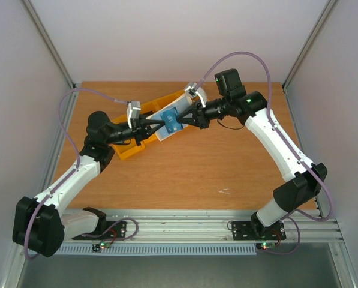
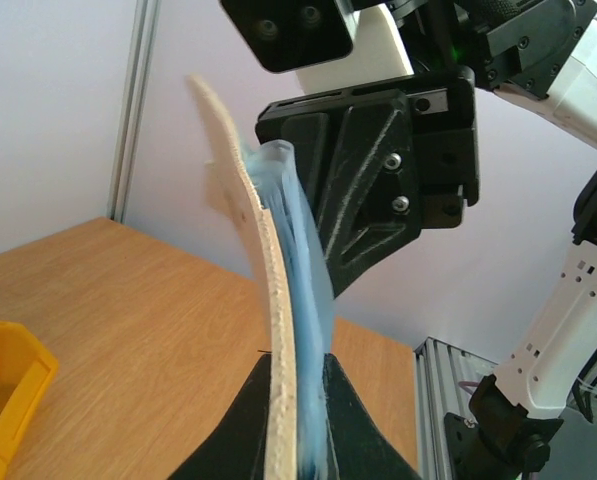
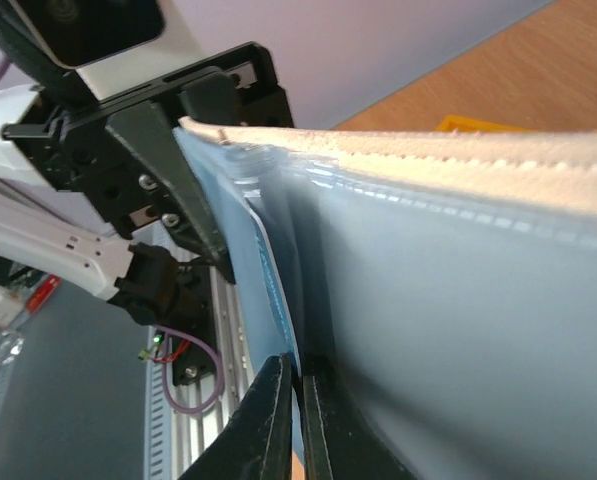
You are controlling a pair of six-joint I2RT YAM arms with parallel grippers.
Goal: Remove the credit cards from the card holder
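Holding the card holder (image 1: pixel 164 133) up in the air between them, both arms meet over the middle part of the tabletop (image 1: pixel 220 162), right above the two yellow bins (image 1: pixel 131 150). So the holder isn't lying on anything, it's hanging between the two tools.

The left tool (image 1: pixel 153 125) comes in from the left and is clamped on the holder's edge. In the left wrist view you can see its two black fingers (image 2: pixel 240 425) squeezing the holder from both sides, with the cream face on one side and the pale blue pocket face on the other. The holder stands on edge there and bows a bit toward the top.

The right tool (image 1: pixel 180 122) comes in from the opposite side, on the pocket face. In its own wrist view the fingers (image 3: pixel 270 420) are pinched basically together on a thin blue edge sticking out of the pockets. That looks to me like the blue card (image 1: pixel 169 118), which also shows as a blue patch on the holder from the top camera. Most of that card sits in or against the pocket.

I can't spot the teal, red or dark cards in any view; the pocket plastic is too blurry up close to tell what's tucked inside.

One of the yellow bins peeks into the left wrist view at the lower left, sitting on the tabletop well below the holder.
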